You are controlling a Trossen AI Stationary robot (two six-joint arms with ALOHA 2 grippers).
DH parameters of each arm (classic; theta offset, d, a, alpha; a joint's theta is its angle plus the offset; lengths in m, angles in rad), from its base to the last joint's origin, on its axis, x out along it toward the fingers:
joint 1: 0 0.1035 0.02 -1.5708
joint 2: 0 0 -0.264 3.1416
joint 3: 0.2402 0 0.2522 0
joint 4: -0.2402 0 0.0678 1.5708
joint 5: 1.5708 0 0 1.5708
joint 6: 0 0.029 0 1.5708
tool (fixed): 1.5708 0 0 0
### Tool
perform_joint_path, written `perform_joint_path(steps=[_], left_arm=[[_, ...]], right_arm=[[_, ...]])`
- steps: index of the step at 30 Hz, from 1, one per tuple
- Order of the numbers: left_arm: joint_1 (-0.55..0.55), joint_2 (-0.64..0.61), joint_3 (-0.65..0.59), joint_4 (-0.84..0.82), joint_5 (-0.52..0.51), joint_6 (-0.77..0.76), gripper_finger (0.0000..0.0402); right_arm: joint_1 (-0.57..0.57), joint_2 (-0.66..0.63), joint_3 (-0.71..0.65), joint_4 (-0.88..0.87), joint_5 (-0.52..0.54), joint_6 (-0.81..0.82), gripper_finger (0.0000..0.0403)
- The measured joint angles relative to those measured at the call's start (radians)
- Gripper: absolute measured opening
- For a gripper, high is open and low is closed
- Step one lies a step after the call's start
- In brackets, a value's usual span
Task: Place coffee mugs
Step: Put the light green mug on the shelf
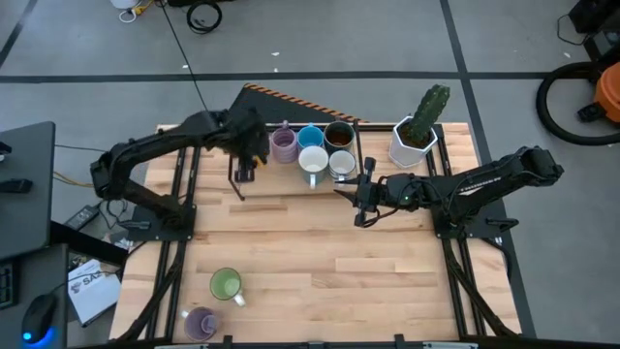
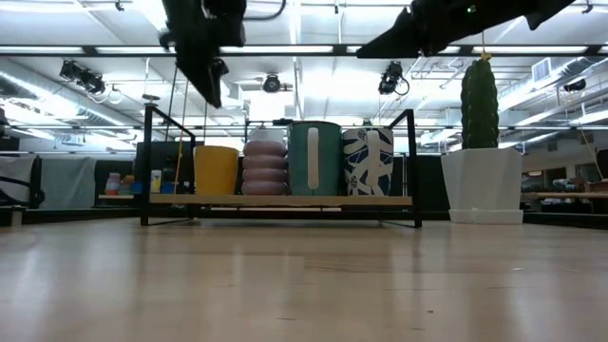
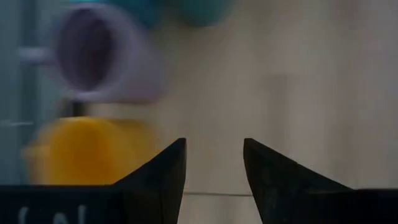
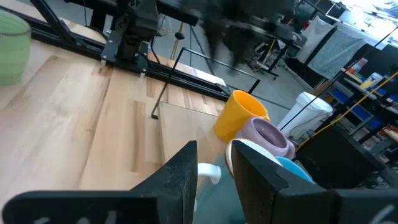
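I had my left gripper (image 1: 246,173) open and empty above the orange mug (image 3: 87,149), by the mugs at the frame's top middle, while my right gripper (image 1: 360,199) waited nearby, holding nothing, fingers slightly apart.

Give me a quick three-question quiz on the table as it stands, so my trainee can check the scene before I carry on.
1. True or false: the left hand is closed around a mug.
2. Which mugs stand outside the rack?
A. the green mug and the front purple mug
B. the blue and the dark brown one
C. the two white ones
3. Fill in: the white pot beside the rack holds a ____.

Key: 1 false, the hand is open and empty. 2 A. 3 cactus.
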Motion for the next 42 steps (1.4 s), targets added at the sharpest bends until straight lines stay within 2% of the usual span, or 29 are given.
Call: perform_joint_path(steps=[5, 7, 11, 16, 22, 27, 31, 34, 38, 42], left_arm=[[-0.174, -0.016, 0.0, -0.102, 0.255, -0.374, 0.0167], [-0.259, -0.015, 0.0, -0.114, 0.319, -0.516, 0.0167], [-0.467, -0.011, 0.0, -0.117, 0.282, -0.72, 0.0167], [-0.698, -0.01, -0.001, -0.124, 0.106, -0.901, 0.0166], [-0.885, -0.008, -0.001, -0.149, -0.069, -1.189, 0.0157], [-1.003, -0.004, -0.07, -0.219, -0.131, -1.423, 0.0146], [-1.086, -0.013, -0.181, -0.189, -0.076, -1.555, 0.0134], [-1.114, -0.014, -0.228, -0.128, -0.024, -1.611, 0.0127], [-1.122, -0.024, -0.234, -0.09, -0.001, -1.66, 0.0121], [-1.121, -0.039, -0.233, -0.086, 0.086, -1.711, 0.0121]], right_arm=[[-0.021, 0.0, 0.0, 0.02, -0.001, -0.045, 0.0105], [-0.036, 0.0, 0.0, 0.024, -0.015, -0.061, 0.0105], [-0.077, 0.0, 0.0, 0.032, -0.083, -0.085, 0.0105], [-0.129, 0.0, 0.0, 0.069, -0.149, -0.095, 0.0105], [-0.186, 0.0, 0.0, 0.127, -0.266, -0.096, 0.0105], [-0.221, 0.0, 0.0, 0.152, -0.389, -0.093, 0.0105], [-0.244, 0.0, 0.0, 0.152, -0.485, -0.092, 0.0105], [-0.254, 0.0, 0.0, 0.158, -0.501, -0.088, 0.0105], [-0.257, 0.0, 0.0, 0.167, -0.501, -0.088, 0.0105], [-0.257, 0.0, 0.0, 0.167, -0.502, -0.087, 0.0105]])
